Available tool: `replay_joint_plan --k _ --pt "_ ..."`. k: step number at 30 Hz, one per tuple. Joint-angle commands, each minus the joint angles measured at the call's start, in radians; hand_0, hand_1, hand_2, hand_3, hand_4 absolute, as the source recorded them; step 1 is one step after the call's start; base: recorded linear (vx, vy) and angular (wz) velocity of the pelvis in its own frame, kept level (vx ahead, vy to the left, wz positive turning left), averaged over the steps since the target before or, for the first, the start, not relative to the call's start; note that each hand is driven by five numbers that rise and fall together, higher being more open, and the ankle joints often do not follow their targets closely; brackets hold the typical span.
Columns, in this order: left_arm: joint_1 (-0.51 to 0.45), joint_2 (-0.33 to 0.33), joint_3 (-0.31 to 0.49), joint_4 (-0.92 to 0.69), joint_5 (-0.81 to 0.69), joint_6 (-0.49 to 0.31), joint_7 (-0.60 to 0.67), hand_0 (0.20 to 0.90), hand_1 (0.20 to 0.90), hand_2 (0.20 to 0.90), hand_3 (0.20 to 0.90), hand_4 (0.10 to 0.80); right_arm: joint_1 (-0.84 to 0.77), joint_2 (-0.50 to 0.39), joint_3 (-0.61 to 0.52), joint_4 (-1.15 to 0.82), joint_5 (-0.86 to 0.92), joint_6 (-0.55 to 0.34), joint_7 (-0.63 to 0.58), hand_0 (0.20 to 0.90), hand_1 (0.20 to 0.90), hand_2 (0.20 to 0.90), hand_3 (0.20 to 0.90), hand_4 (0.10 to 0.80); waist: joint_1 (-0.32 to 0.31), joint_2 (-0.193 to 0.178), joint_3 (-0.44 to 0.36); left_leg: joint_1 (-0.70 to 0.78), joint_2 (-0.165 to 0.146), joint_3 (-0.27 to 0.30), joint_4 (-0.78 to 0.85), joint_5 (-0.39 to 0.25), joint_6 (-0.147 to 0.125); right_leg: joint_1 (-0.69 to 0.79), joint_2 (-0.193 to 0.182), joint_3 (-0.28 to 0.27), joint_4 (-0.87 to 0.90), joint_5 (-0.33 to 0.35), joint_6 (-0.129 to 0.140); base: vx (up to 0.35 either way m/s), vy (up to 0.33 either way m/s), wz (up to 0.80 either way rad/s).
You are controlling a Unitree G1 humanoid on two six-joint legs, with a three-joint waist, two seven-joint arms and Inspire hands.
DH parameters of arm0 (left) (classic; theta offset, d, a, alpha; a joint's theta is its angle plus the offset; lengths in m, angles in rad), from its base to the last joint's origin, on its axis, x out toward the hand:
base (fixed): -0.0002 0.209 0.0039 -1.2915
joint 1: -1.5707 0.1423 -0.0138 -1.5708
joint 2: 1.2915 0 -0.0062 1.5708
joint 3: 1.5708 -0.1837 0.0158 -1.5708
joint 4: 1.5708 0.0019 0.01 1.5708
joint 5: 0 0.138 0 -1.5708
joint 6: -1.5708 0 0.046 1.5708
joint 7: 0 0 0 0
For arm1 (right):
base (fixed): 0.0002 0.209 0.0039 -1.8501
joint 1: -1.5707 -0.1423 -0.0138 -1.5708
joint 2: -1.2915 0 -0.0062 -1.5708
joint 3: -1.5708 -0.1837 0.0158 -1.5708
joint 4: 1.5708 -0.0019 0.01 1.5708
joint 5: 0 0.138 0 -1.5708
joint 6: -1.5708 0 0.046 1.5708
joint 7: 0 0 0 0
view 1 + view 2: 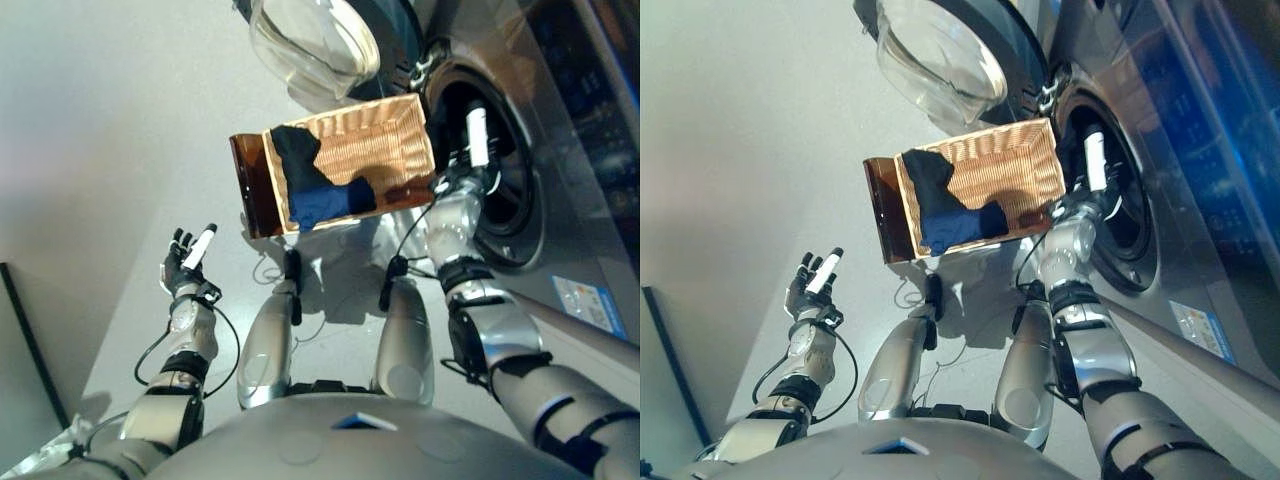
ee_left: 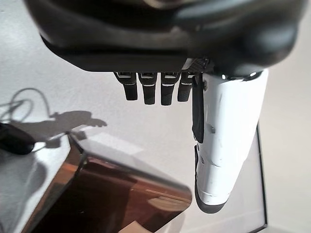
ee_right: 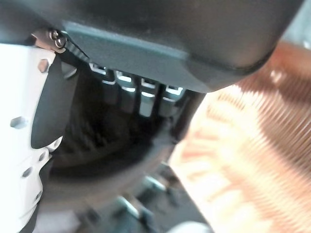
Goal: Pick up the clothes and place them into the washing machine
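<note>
The right hand (image 1: 470,150) reaches empty with straight fingers into the silver washing machine's round drum opening (image 1: 505,190), the left hand (image 1: 188,258) spread wide at near left, while dark and blue clothes (image 1: 318,185) lie in the woven wicker basket (image 1: 385,140).

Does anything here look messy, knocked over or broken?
Nothing stands out. The wicker basket sits level before the washing machine, whose door is swung open. A black garment and a blue one lie inside the basket, nothing spilled. The right robot hand is at the drum opening; the left robot hand hangs open, empty.
</note>
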Motion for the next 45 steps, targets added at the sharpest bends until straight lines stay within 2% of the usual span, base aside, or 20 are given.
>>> replay_joint_plan --k 1,5,6,9,14,22,25,28,29,30,37,43,45 --pt "-0.034 0.078 0.003 0.057 0.064 -0.036 0.013 0.900 0.900 0.900 0.900 0.800 -0.019 -0.033 0.061 -0.075 -0.211 0.031 0.037 0.900 0.900 0.900 0.900 0.800 0.010 -0.045 -0.043 0.086 -0.072 -0.015 -0.055 -0.045 -0.003 0.114 0.034 0.044 -0.275 0.163 0.026 0.071 -0.018 -0.01" --pt "-0.016 0.077 -0.008 0.112 0.128 -0.008 -0.004 0.900 0.900 0.900 0.900 0.800 0.086 -0.048 0.125 -0.077 -0.385 0.091 0.053 0.900 0.900 0.900 0.900 0.800 0.007 -0.079 -0.069 0.182 -0.067 -0.029 -0.127 -0.024 0.005 0.236 0.033 0.035 -0.354 0.183 0.036 0.077 0.015 0.07" --pt "-0.006 0.075 -0.008 0.134 0.163 0.002 -0.010 0.900 0.900 0.900 0.900 0.800 0.127 -0.061 0.146 -0.080 -0.478 0.116 0.057 0.900 0.900 0.900 0.900 0.800 0.005 -0.092 -0.090 0.218 -0.063 -0.033 -0.163 -0.012 0.006 0.279 0.031 0.028 -0.388 0.191 0.040 0.093 0.021 0.09" --pt "0.012 0.071 -0.007 0.165 0.212 0.017 -0.012 0.900 0.900 0.900 0.900 0.800 0.186 -0.064 0.165 -0.099 -0.568 0.138 0.071 0.900 0.900 0.900 0.900 0.800 -0.002 -0.111 -0.118 0.279 -0.062 -0.031 -0.209 -0.003 0.008 0.341 0.023 0.026 -0.445 0.216 0.050 0.086 0.023 0.03" --pt "0.034 0.074 -0.020 0.173 0.299 0.032 -0.002 0.900 0.900 0.900 0.900 0.800 0.259 -0.058 0.158 -0.115 -0.626 0.149 0.070 0.900 0.900 0.900 0.900 0.800 0.003 -0.123 -0.148 0.329 -0.069 -0.028 -0.229 -0.004 0.018 0.389 0.010 0.030 -0.479 0.233 0.062 0.035 0.027 0.05" --pt "0.059 0.095 -0.015 0.198 0.390 0.053 0.008 0.900 0.900 0.900 0.900 0.800 0.359 -0.044 0.152 -0.118 -0.711 0.165 0.076 0.900 0.900 0.900 0.900 0.800 0.010 -0.150 -0.192 0.421 -0.055 -0.019 -0.243 -0.027 0.026 0.480 0.016 0.024 -0.486 0.211 0.067 0.071 -0.004 -0.03" --pt "0.067 0.099 -0.012 0.193 0.395 0.056 0.007 0.900 0.900 0.900 0.900 0.800 0.359 -0.051 0.176 -0.104 -0.781 0.177 0.071 0.900 0.900 0.900 0.900 0.800 0.015 -0.155 -0.203 0.444 -0.051 -0.017 -0.244 -0.035 0.026 0.506 0.019 0.022 -0.489 0.202 0.065 0.063 -0.009 -0.04" --pt "0.076 0.101 -0.003 0.182 0.404 0.058 0.005 0.900 0.900 0.900 0.900 0.800 0.349 -0.088 0.222 -0.128 -0.955 0.205 0.059 0.900 0.900 0.900 0.900 0.800 0.018 -0.158 -0.207 0.464 -0.045 -0.022 -0.245 -0.043 0.026 0.530 0.021 0.018 -0.493 0.193 0.064 0.061 -0.011 -0.03" --pt "0.077 0.100 -0.003 0.182 0.404 0.058 0.005 0.900 0.900 0.900 0.900 0.800 0.349 -0.088 0.222 -0.128 -0.956 0.205 0.059 0.900 0.900 0.900 0.900 0.800 0.017 -0.157 -0.207 0.465 -0.044 -0.022 -0.245 -0.043 0.026 0.530 0.021 0.017 -0.493 0.193 0.064 0.000 0.000 0.00" --pt "0.080 0.102 0.002 0.177 0.407 0.057 0.003 0.900 0.900 0.900 0.900 0.800 0.332 -0.110 0.255 -0.128 -1.055 0.220 0.051 0.900 0.900 0.900 0.900 0.800 0.021 -0.158 -0.204 0.466 -0.042 -0.025 -0.245 -0.043 0.025 0.533 0.022 0.016 -0.491 0.190 0.063 0.000 0.000 0.00" --pt "0.079 0.107 0.005 0.167 0.408 0.051 0.000 0.900 0.900 0.900 0.900 0.800 0.249 -0.164 0.341 -0.110 -1.252 0.251 0.048 0.900 0.900 0.900 0.900 0.800 0.035 -0.160 -0.178 0.446 -0.038 -0.033 -0.243 -0.036 0.023 0.517 0.024 0.006 -0.488 0.188 0.062 -0.010 -0.004 0.00" --pt "0.061 0.112 -0.005 0.144 0.391 0.039 0.016 0.900 0.900 0.900 0.900 0.800 0.112 -0.224 0.448 -0.085 -1.424 0.267 0.042 0.900 0.900 0.900 0.900 0.800 0.056 -0.165 -0.120 0.381 -0.037 -0.043 -0.219 -0.029 0.023 0.457 0.028 0.001 -0.461 0.189 0.057 -0.061 -0.015 0.06" --pt "0.032 0.118 -0.019 0.111 0.358 0.025 0.033 0.900 0.900 0.900 0.900 0.800 0.021 -0.241 0.508 -0.071 -1.481 0.271 0.027 0.900 0.900 0.900 0.900 0.800 0.073 -0.174 -0.057 0.299 -0.045 -0.049 -0.118 -0.048 0.022 0.405 0.033 -0.002 -0.417 0.183 0.049 -0.168 -0.067 0.09"
